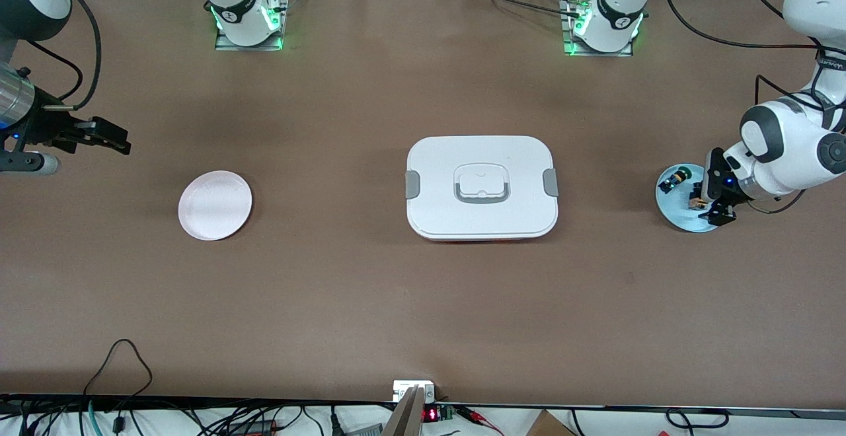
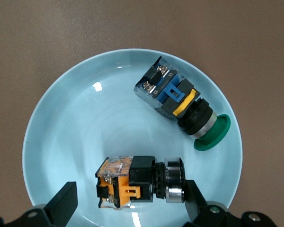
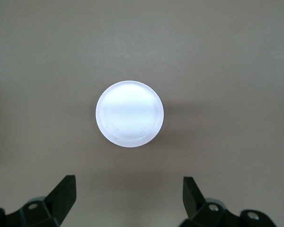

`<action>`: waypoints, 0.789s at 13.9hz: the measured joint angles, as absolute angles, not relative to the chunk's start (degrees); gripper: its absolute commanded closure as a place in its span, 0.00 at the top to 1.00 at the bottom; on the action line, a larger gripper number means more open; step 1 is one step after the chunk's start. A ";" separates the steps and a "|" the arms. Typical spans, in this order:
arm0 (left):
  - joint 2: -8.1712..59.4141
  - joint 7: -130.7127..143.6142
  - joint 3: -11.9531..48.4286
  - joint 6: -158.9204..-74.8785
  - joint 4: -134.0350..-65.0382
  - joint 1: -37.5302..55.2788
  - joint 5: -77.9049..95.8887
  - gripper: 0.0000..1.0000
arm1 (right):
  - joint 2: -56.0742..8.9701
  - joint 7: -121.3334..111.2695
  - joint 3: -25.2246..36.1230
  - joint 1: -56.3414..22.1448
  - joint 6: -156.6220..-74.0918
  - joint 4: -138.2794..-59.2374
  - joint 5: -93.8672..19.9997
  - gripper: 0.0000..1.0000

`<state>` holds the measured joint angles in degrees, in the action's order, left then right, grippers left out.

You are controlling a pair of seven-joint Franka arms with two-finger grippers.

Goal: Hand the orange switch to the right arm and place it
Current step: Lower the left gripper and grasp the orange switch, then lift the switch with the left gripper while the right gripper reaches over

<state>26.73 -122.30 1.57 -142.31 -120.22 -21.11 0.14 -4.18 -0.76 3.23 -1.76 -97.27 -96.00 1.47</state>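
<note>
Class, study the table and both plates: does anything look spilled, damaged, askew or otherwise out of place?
Nothing stands out. The orange switch and the green-capped switch lie on their sides in the blue plate, apart. The left gripper is open around the orange one; the right gripper waits open above the white plate.

Brown surface (image 1: 344,277); pale blue plate (image 2: 75,123); orange-and-black switch (image 2: 132,182); blue, yellow, green part (image 2: 182,101); white box (image 1: 481,188); seemingly pinkish-white plate (image 1: 215,205).

In the front view the left gripper (image 1: 719,215) hides part of the orange switch (image 1: 695,203) on the blue plate (image 1: 681,219)
</note>
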 measured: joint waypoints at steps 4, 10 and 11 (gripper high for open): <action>26.85 -122.30 1.62 -142.61 -120.22 -21.11 0.21 0.55 | -4.13 -0.87 3.10 -1.82 -96.54 -95.87 1.47 1.00; 26.84 -122.30 1.65 -142.69 -120.21 -21.11 0.22 0.28 | -4.14 -0.67 2.21 -5.24 -96.11 -95.53 -3.06 1.00; 26.84 -122.30 1.65 -142.71 -120.21 -21.11 0.22 0.18 | -4.22 -0.63 2.20 -5.65 -96.04 -95.54 -5.76 1.00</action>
